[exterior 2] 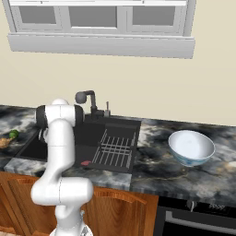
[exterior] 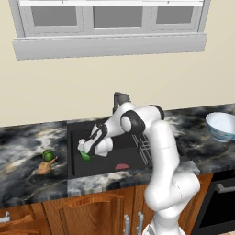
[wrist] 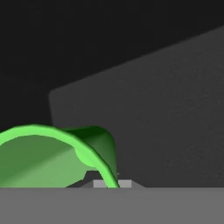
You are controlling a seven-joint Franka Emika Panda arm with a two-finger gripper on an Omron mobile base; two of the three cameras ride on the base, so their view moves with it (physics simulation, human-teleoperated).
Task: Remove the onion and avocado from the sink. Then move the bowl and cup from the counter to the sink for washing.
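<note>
- Pinching the rim of the bright green cup [exterior: 85, 156], the gripper [exterior: 82, 148] reaches down into the left part of the sink [exterior: 75, 133], its jaws pressed tight on the cup wall.
- In the hand view the cup [wrist: 48, 157] sits right at the fingertips, its open mouth turned toward the camera and its curved rim running across the lower left; the dark sink floor [wrist: 166, 122] lies behind it.
- From the left base view the cup hangs tilted under the gripper, just above the sink floor; whether it touches the floor cannot be told.
- A small red item [exterior: 121, 166] lies on the sink floor, toward the front edge and right of the cup.
- A wire rack [exterior 2: 113, 148] covers the right section of the sink, and a dark faucet [exterior 2: 87, 100] rises at the sink's back edge.
- Left of the sink, on the marbled counter [exterior: 23, 151], the tan onion [exterior: 44, 168] lies with its stem tail pointing outward, and the dark green avocado [exterior: 47, 155] rests just behind it, the two about touching.
- Right of the sink, well apart from it, the white bowl [exterior 2: 191, 147] with a bluish pattern low on its outer side stands upright on the counter.
</note>
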